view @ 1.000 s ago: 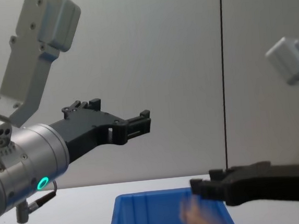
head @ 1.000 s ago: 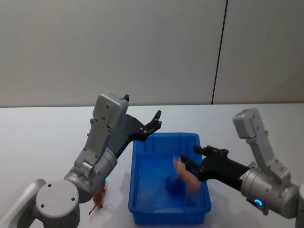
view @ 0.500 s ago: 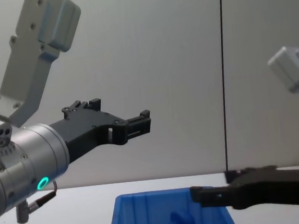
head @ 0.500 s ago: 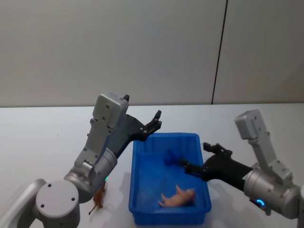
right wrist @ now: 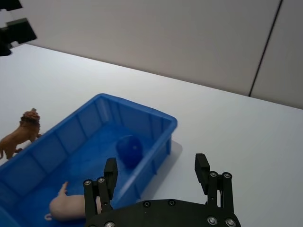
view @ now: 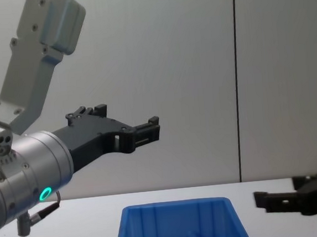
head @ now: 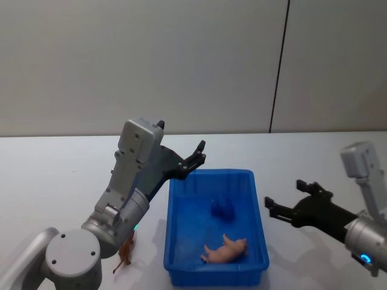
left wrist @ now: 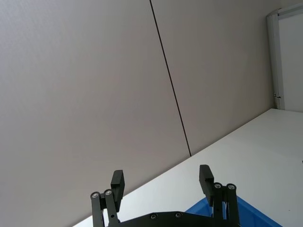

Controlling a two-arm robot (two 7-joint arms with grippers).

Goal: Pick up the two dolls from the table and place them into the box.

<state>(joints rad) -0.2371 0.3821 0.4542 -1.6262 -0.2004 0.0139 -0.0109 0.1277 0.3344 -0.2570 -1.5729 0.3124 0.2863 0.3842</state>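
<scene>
Boxy pale-grey links and rounded silver joint housings on left arm (head: pixel 136 154) and right arm (head: pixel 361 232) alike. Matte black jaws at the ends — flat linkage bars, square-tipped, pinned with small silver screws (right wrist: pixel 144 204). Glowing green ring light (view: pixel 44 193) on the left housing, bluish light (head: pixel 364 258) on the right. Thin cable (view: pixel 44 212) looped beneath the left housing.

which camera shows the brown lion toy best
The right wrist view: the lion toy stands unobstructed on the table beside the box. In the head view the left arm hides most of it; the chest view catches just its top at the bottom edge.
</scene>
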